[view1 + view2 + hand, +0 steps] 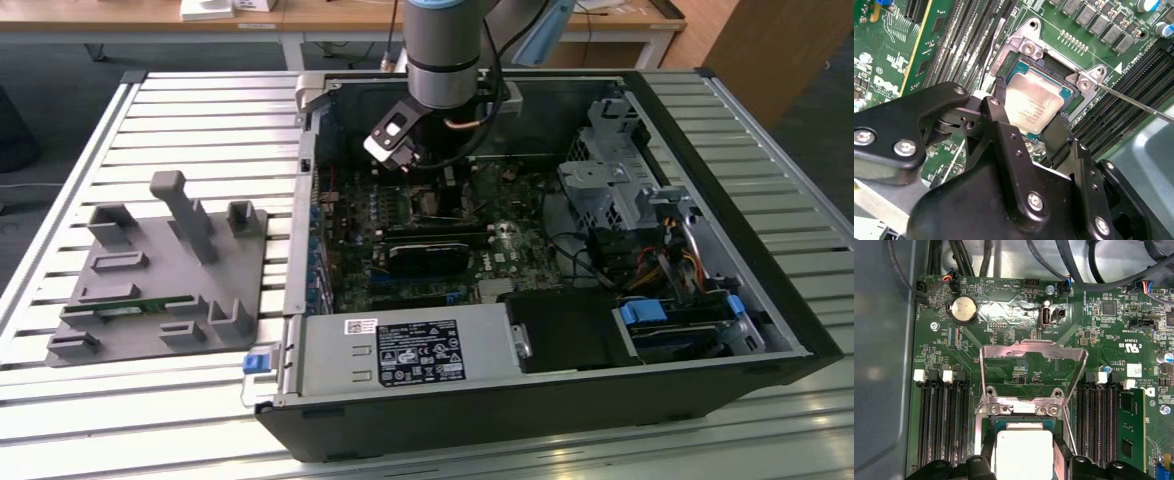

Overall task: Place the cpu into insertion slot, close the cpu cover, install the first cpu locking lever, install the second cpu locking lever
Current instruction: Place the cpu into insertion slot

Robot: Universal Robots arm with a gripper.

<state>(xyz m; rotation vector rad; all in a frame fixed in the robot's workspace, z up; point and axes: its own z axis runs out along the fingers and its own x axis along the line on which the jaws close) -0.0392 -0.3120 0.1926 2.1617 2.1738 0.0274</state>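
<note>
The cpu [1031,102], a silver-grey square chip, lies level in the insertion slot [1049,65] on the green motherboard. My gripper [1031,110] stands right above it, one black finger against each of two opposite edges of the chip, shut on it. In the first wrist view the cpu [1024,452] sits between the same fingers [988,452]. The cpu cover [1033,362], a silver frame with a cut-out middle, stands swung up on its hinge behind the slot. A thin metal locking lever [1136,104] sticks out beside the slot. In the exterior view the gripper [430,185] reaches down into the open case.
Long black memory slots [946,425] flank the socket on both sides, and a green memory stick [1131,427] stands in one. In the exterior view a black card [427,255], the power supply [400,350] and a drive cage [614,175] crowd the case. A grey fixture [160,270] lies on the table.
</note>
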